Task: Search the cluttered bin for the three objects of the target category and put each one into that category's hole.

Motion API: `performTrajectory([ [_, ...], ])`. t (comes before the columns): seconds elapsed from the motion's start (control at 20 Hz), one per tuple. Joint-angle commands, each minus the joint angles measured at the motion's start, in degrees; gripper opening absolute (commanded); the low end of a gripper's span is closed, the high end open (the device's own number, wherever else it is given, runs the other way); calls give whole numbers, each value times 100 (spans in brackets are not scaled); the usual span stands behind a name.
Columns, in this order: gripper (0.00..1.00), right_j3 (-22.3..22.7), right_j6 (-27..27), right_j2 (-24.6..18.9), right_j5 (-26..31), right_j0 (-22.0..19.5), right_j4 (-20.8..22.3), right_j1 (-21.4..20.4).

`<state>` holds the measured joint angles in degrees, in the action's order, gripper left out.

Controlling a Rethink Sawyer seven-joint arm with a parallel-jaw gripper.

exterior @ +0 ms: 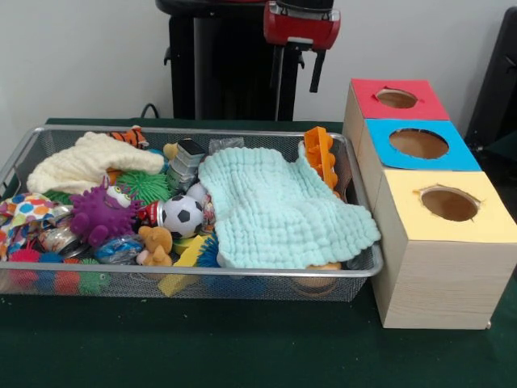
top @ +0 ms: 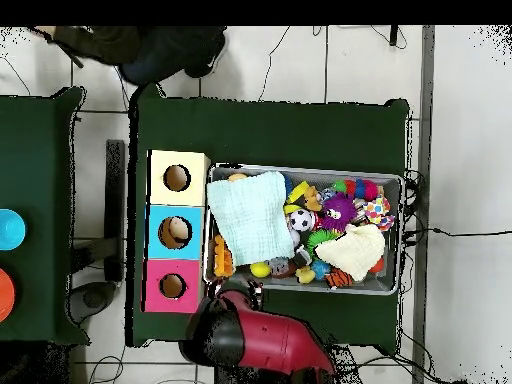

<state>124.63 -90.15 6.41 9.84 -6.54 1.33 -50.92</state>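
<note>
Sitting mid-table: wide shallow silver wire-mesh bin [exterior: 355,273], rigid, crammed with light toys; half-hiding them, one pale mint waffle-weave cloth [exterior: 279,212] and one cream knitted cloth [exterior: 85,162], both limp, best pinched at a bunched fold. Standing just beside the bin: three pale wooden boxes, one round hole each, the blue-topped box's hole [exterior: 418,143] lying between red and yellow. Hanging behind the bin's far rim: red-and-black gripper [exterior: 296,71], fingers apparently parted, holding nothing.
</note>
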Motion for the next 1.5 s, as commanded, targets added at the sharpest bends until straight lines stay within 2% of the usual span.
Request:
performTrajectory([
  [0.05,100,-422,-536,78,355,92,330,203],
  [0.2,100,-459,-577,45,-186,129,399,177],
  [0.5,100,-754,-476,78,-267,-7,525,211],
  [0.9,100,-1012,-690,89,-888,-101,653,634],
  [1.5,100,-1278,-598,-286,-1314,-463,810,993],
])
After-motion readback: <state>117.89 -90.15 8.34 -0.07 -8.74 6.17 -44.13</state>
